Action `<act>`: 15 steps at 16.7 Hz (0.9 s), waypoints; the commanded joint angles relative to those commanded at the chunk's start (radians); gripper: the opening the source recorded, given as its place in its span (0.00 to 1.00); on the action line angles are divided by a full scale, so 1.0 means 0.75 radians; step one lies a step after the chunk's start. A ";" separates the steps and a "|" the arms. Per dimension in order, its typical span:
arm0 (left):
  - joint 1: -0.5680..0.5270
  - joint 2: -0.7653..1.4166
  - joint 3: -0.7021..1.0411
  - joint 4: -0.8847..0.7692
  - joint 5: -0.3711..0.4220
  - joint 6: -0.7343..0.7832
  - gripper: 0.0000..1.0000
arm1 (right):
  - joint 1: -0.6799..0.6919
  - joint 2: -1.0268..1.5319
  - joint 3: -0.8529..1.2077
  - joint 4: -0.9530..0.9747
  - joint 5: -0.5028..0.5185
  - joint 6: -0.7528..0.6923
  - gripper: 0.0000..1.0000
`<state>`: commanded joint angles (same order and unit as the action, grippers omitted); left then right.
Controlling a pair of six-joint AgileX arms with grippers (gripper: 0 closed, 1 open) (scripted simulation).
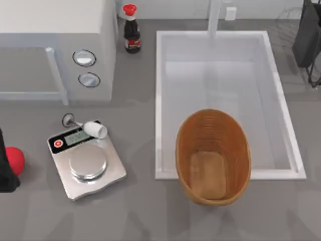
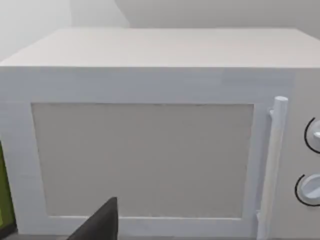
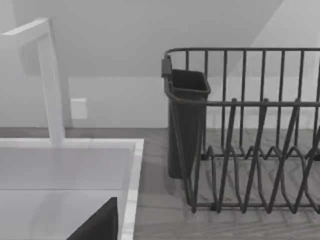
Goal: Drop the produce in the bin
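Dark left gripper finger [image 2: 100,222] close to lens, grip state indeterminable. Glossy red ball [image 1: 15,159] beside arm; woven tan oval basket [image 1: 212,156] well apart — long carry, slip risk.

On the table there is one red produce ball [image 1: 15,159] at the left edge, one woven bin [image 1: 212,156], one kitchen scale [image 1: 86,160], one small white handheld frother lying on the scale, and one red-capped sauce bottle [image 1: 131,30] near the far edge. There is also one microwave [image 1: 55,47] with two round knobs [image 1: 84,57], one white sink basin [image 1: 228,100], one faucet [image 3: 47,80], and one dark wire dish rack [image 3: 250,135] holding one dark cutlery holder [image 3: 185,120].
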<state>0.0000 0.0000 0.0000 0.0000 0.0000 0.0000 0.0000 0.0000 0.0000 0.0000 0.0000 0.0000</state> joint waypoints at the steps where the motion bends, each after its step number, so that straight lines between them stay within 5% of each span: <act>1: 0.000 0.000 0.000 0.000 0.000 0.000 1.00 | 0.000 0.000 0.000 0.000 0.000 0.000 1.00; 7: 0.010 0.213 0.188 -0.141 -0.007 0.002 1.00 | 0.000 0.000 0.000 0.000 0.000 0.000 1.00; 15: 0.025 1.190 0.812 -0.679 -0.009 0.006 1.00 | 0.000 0.000 0.000 0.000 0.000 0.000 1.00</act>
<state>0.0191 0.8926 0.6088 -0.5090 -0.0070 0.0048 0.0000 0.0000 0.0000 0.0000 0.0000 0.0000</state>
